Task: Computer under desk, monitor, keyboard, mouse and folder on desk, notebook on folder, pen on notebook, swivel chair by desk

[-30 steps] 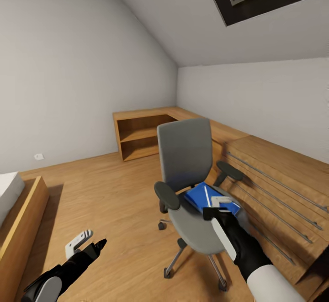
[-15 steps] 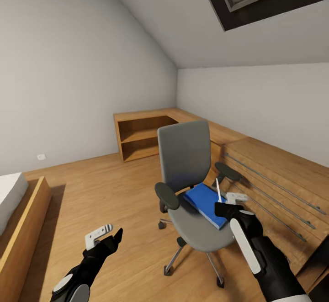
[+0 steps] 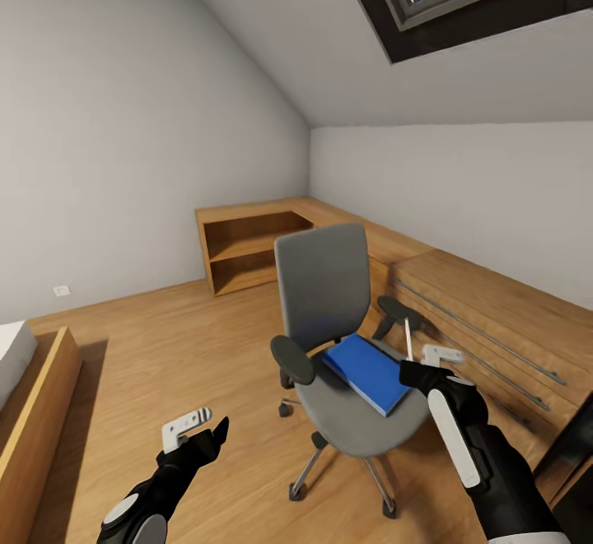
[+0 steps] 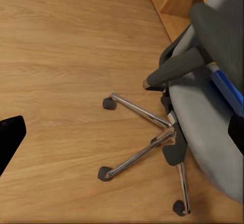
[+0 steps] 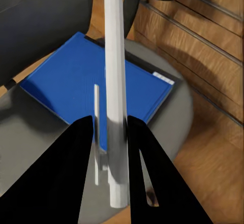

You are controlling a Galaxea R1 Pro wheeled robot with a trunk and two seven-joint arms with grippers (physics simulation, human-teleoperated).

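Jaws of the right gripper point(image 3: 430, 360) pinch the pen point(image 3: 407, 338) upright, above the swivel chair point(image 3: 329, 338), where the blue folder point(image 3: 366, 371) lies on the seat; the left gripper point(image 3: 196, 429) hangs spread over the floor point(image 3: 165, 355). Left wrist view: chair base point(image 4: 152, 137) on bare boards. Right wrist view: the pen point(image 5: 115, 82) clamped between dark fingers point(image 5: 76, 168) over the folder point(image 5: 66, 82). Judging by this, folder, pen and chair remain unplaced.
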